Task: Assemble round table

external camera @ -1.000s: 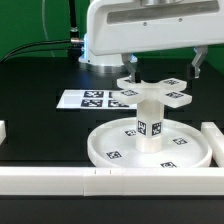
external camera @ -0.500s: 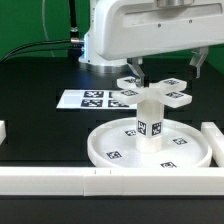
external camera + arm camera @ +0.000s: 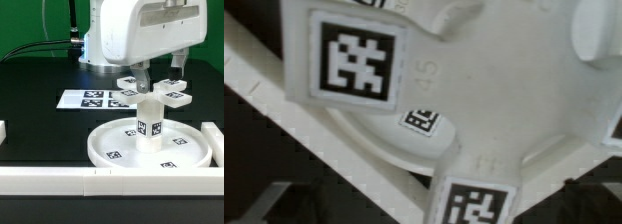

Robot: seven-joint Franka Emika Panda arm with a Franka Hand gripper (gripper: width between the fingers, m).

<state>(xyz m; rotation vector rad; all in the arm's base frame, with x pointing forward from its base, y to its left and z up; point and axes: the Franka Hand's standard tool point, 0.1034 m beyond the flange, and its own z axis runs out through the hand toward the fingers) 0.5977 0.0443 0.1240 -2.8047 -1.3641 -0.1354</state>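
The round disc [image 3: 150, 146] lay flat on the black tabletop [image 3: 40, 125] against the white border rails [image 3: 60, 180], with the post [image 3: 150, 118] standing upright at its centre. The cross-shaped piece [image 3: 152, 92] sat on top of the post, its tagged arms spread out. The hand [image 3: 150, 78] hung right above the cross, open and not gripping it.

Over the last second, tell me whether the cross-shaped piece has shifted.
No. The cross-shaped piece has not turned on top of the post, its arms lying the same against the fixed marker board; it stays on the post.
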